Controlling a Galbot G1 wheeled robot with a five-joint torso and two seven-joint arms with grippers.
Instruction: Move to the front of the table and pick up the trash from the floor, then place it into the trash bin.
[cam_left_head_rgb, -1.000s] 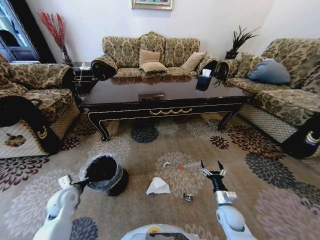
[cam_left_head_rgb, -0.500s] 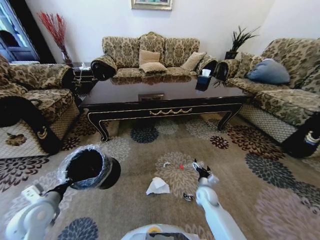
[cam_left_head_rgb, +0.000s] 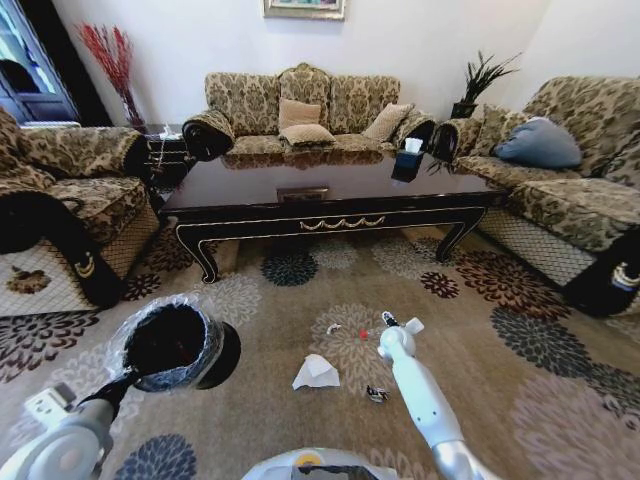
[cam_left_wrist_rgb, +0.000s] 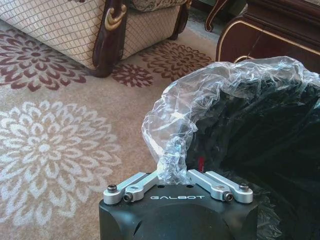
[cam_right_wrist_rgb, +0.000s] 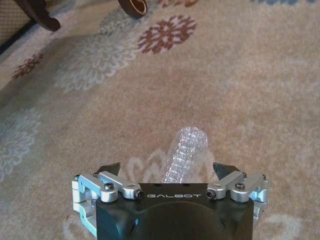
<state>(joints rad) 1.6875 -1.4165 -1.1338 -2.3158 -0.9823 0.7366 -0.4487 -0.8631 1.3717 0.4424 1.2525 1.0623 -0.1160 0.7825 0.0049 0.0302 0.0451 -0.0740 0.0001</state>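
Right wrist view: right gripper spread wide, fingertips either side of the clear plastic piece, not touching it; the ribbed tube lies on the rug w/ long axis pointing straight away from the palm, near end hidden behind the gripper body, marked GALBOT. Left gripper closed on liner at rim of trash bin, bin tilted, mouth toward camera; GALBOT there too. White tissue on rug between bin and right gripper; dark wrapper beside it, too small to make out. Table beyond.
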